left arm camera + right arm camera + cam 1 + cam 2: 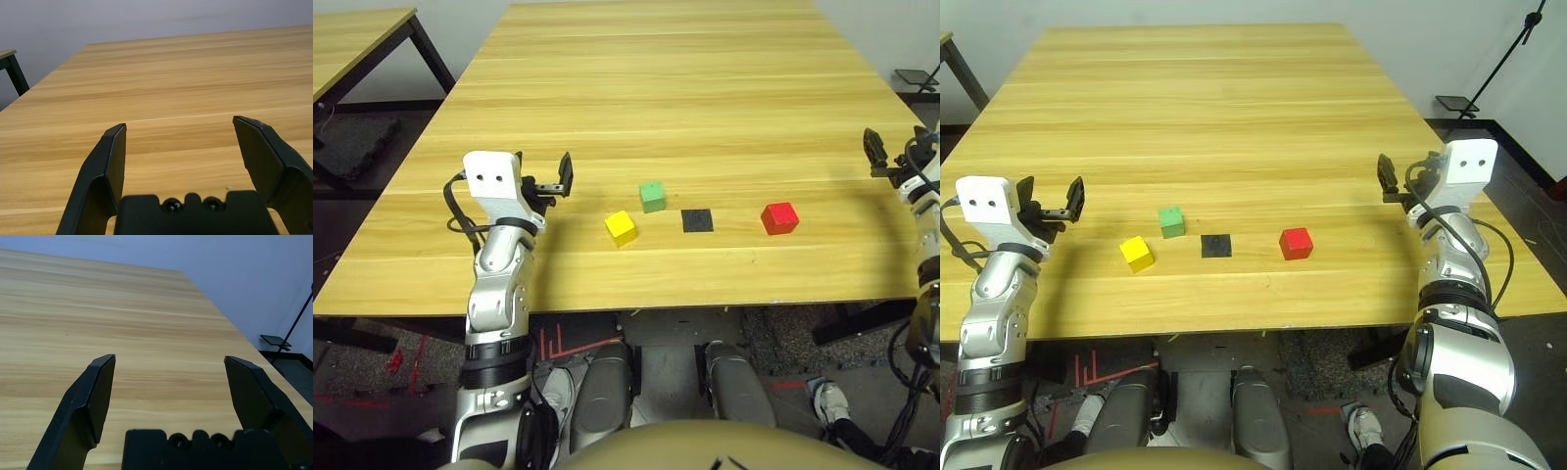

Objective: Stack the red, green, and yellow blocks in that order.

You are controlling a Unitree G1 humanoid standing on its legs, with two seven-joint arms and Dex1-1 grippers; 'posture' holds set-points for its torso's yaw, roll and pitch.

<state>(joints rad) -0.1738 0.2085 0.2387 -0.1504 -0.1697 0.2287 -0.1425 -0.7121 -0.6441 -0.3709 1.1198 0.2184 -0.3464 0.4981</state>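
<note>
Three cubes lie in a row near the table's front edge: the yellow block (621,227) on the left, the green block (652,196) just behind and right of it, and the red block (779,217) further right. My left gripper (563,176) hovers open to the left of the yellow and green blocks, holding nothing. My right gripper (1386,178) hangs open near the table's right edge, well right of the red block, also with nothing in it. Both wrist views look past the open left gripper (178,127) and right gripper (168,360) over bare wood.
A flat black square patch (697,220) lies on the wooden table (705,78) between the green and red blocks. A second table (352,39) stands off to the far left. A black stand base (1454,101) sits on the floor at the right.
</note>
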